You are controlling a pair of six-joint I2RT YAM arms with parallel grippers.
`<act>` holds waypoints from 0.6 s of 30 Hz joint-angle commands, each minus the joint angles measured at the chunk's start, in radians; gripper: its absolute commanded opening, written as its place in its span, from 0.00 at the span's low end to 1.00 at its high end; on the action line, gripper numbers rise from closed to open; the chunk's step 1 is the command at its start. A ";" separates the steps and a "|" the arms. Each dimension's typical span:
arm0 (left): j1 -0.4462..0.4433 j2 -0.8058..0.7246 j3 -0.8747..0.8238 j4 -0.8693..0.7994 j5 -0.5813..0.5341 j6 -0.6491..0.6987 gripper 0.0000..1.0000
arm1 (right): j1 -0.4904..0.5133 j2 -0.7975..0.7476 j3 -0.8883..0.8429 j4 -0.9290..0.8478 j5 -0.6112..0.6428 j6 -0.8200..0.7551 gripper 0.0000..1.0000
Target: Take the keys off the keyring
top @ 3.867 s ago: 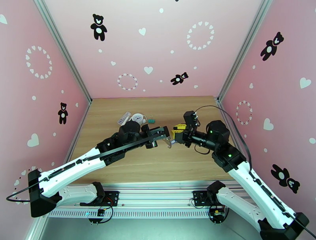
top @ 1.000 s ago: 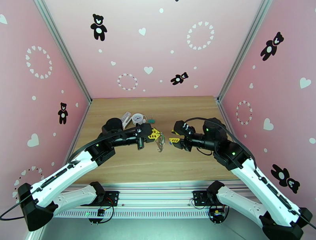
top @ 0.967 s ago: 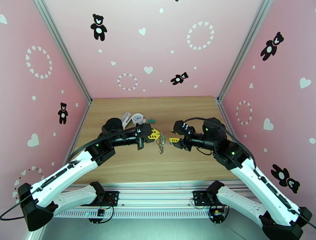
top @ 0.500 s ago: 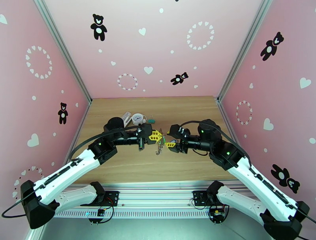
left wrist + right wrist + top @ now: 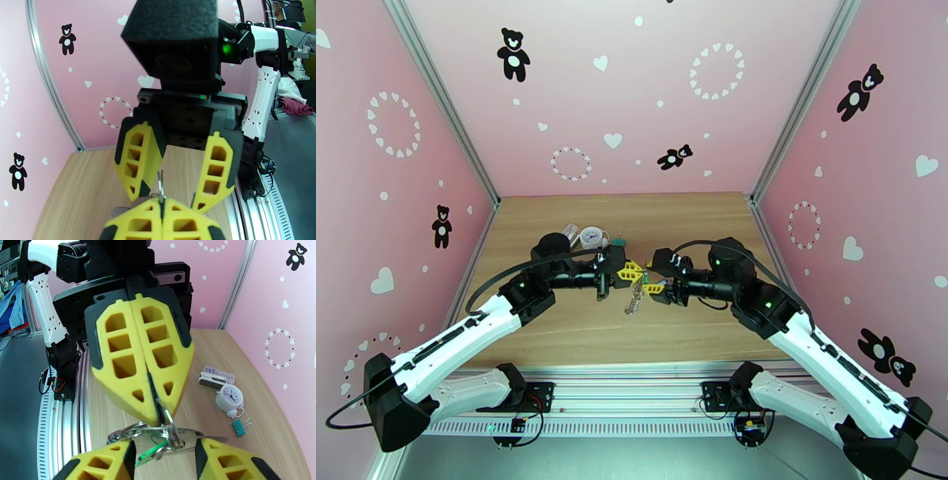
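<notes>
keyring (image 5: 635, 295) hangs in the air at the middle of the overhead view, above the wooden counter (image 5: 695, 225), strung between the two arms. toward the upper left of the counter we see a small round white clock (image 5: 592, 235), a teal binder clip (image 5: 618, 236) just right of it and a pale oblong case (image 5: 567, 234) just left of it. all three lie well apart from the keyring.

the counter is light wood grain, and the walls around it are pink with black bears and white hearts. the fingers (image 5: 130, 358) are yellow plastic with cut-out cells, set on black mounts.

the left gripper (image 5: 157, 413) has its jaws pressed fully together, pinching a thin silvery ring at their tips and covering its top. below that pinch, at the lower middle of the right wrist view, we see a tangle of small metal rings. a flat silvery blade sticks out to the right and a green key (image 5: 149, 454) hangs under them.

the right gripper (image 5: 655, 286) holds its jaws partly open, one on each side of the rings. we cannot tell whether they touch the metal.
</notes>
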 commanded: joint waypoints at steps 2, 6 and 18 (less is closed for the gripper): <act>0.006 0.005 0.043 0.017 0.035 -0.008 0.00 | 0.006 -0.008 0.013 -0.002 0.032 -0.023 0.33; 0.006 -0.001 0.034 0.031 0.020 -0.022 0.00 | 0.005 -0.014 0.012 0.001 0.083 -0.033 0.22; 0.029 -0.005 -0.041 0.156 0.010 -0.116 0.00 | 0.005 -0.065 0.133 -0.207 0.164 0.003 0.00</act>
